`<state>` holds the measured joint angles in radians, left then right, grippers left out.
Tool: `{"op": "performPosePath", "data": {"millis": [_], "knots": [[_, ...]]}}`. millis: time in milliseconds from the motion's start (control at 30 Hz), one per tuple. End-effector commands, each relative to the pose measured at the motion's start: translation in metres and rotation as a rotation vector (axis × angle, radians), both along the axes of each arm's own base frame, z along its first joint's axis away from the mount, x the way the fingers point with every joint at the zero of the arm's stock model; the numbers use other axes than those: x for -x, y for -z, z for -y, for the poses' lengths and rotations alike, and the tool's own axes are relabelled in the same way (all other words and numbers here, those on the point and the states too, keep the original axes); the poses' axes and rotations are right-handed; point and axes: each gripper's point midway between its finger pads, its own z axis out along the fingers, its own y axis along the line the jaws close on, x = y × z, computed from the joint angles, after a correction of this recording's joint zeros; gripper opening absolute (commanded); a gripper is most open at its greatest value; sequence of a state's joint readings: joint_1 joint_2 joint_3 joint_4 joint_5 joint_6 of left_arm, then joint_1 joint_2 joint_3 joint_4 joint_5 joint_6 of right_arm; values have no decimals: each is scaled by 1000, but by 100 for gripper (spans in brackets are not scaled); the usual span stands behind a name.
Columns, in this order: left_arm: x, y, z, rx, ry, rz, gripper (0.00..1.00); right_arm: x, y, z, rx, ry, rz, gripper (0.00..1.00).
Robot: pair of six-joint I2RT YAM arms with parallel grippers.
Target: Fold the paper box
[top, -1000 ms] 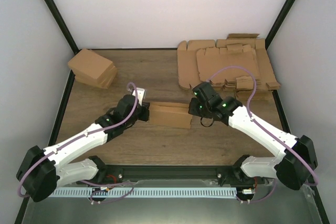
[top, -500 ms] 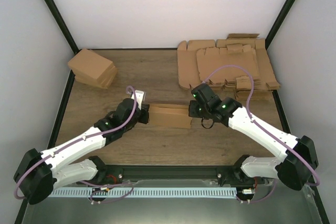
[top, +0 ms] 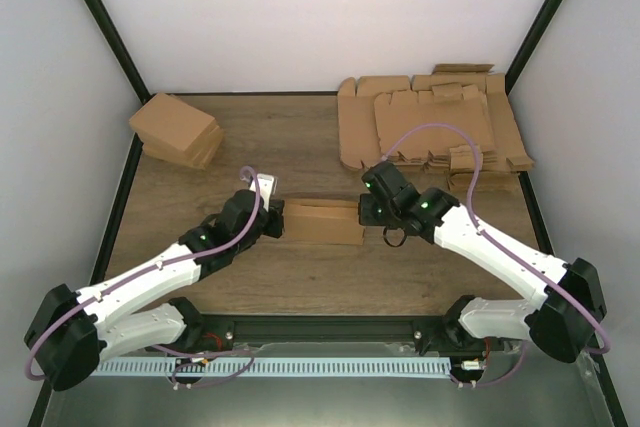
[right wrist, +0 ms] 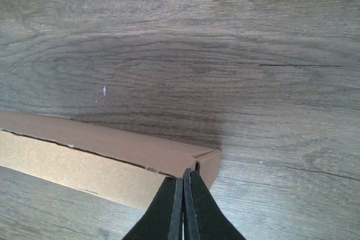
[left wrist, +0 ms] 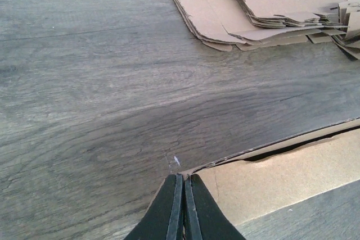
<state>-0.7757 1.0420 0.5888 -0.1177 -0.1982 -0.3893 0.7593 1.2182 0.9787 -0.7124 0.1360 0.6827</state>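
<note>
The paper box [top: 322, 220] lies mid-table as a long, low, partly folded brown piece. My left gripper [top: 279, 218] is shut, its tips against the box's left end. In the left wrist view the closed fingertips [left wrist: 184, 176] meet the box's near corner [left wrist: 281, 178]; no cardboard shows between them. My right gripper [top: 365, 212] is shut at the box's right end. In the right wrist view its closed tips [right wrist: 183, 172] rest on the top edge of the box [right wrist: 84, 155] by the folded end flap.
A thick pile of flat cardboard sheets [top: 430, 127] fills the back right and also shows in the left wrist view [left wrist: 253, 4]. A pile of compact cartons [top: 178, 130] sits back left. Black frame posts and white walls bound the table.
My right gripper has edged slightly left against the box's right end. My left arm has shifted a little at the left end. The box stays in place.
</note>
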Motion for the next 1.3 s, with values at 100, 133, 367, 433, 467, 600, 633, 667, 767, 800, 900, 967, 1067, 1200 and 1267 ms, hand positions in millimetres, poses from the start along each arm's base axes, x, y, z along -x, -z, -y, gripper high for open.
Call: {"op": "performPosePath", "data": {"millis": [100, 133, 367, 433, 467, 600, 633, 667, 767, 800, 900, 967, 1067, 1200, 1267], "knots": [[8, 4, 1, 9, 7, -17, 4, 25, 38, 10, 118, -15, -82, 1], [9, 4, 1, 8, 7, -16, 4, 26, 40, 10, 117, -15, -80, 1], [14, 9, 2, -14, 1, -20, 4, 30, 45, 6, 104, -39, -48, 1], [16, 10, 2, -14, -8, -15, 4, 31, 47, 7, 109, -43, -46, 1], [17, 11, 1, -11, -12, -15, 4, 32, 50, 8, 113, -44, -48, 1], [22, 19, 1, -16, -27, -16, 4, 39, 57, 5, 77, -55, -41, 1], [24, 20, 1, -21, -30, -13, 4, 41, 59, 4, 62, -57, -35, 1], [25, 21, 0, -24, -38, -11, 4, 43, 61, 3, 48, -62, -31, 1], [29, 26, -1, -16, -55, -10, 4, 46, 71, 7, 39, -56, -18, 1], [31, 27, -1, -8, -59, -8, 4, 47, 74, 7, 36, -56, -14, 1], [35, 31, -3, 0, -77, 5, 4, 50, 81, 7, 38, -58, 5, 1], [38, 35, -5, -3, -85, 13, 4, 52, 86, 9, 47, -51, 12, 1], [41, 42, -6, 0, -92, 12, 4, 55, 95, 12, 51, -48, 10, 1], [45, 50, -8, 7, -95, 3, 4, 57, 103, 14, 45, -44, 7, 1], [46, 52, -9, 11, -97, 1, 4, 58, 105, 15, 45, -44, 6, 1]]}}
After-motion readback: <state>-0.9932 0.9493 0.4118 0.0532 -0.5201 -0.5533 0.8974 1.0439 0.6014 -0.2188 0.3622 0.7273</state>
